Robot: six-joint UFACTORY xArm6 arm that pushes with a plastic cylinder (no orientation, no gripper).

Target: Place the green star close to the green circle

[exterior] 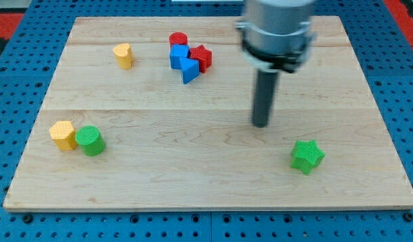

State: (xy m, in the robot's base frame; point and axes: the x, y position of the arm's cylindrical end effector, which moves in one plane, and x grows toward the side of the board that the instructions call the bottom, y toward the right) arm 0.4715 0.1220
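— Camera view first: where is my tip (pixel 261 124) sitting?

— It is standing on the counter (pixel 193 181) right of the middle, the dark rod hanging straight down from the grey arm body. There are no fingers on this rig to be wide, narrow or holding anything; the rod is touching no block.

— And the green star (pixel 307 156)?

— It is lying near my tip, toward the view's bottom and right of it, apart from it.

— The green circle (pixel 91 140)?

— It is sitting well apart from my tip, far toward the view's left and slightly lower, touching or just beside a yellow block (pixel 62 134) on its left.

— Anything else lying around?

— Toward the view's top and left of my tip, a cluster is huddling: a red cylinder (pixel 177 39), a blue block (pixel 179 55), a blue wedge-like block (pixel 189 70) and a red star (pixel 202 58). Farther left, a yellow heart-like block (pixel 124 56) is lying alone.
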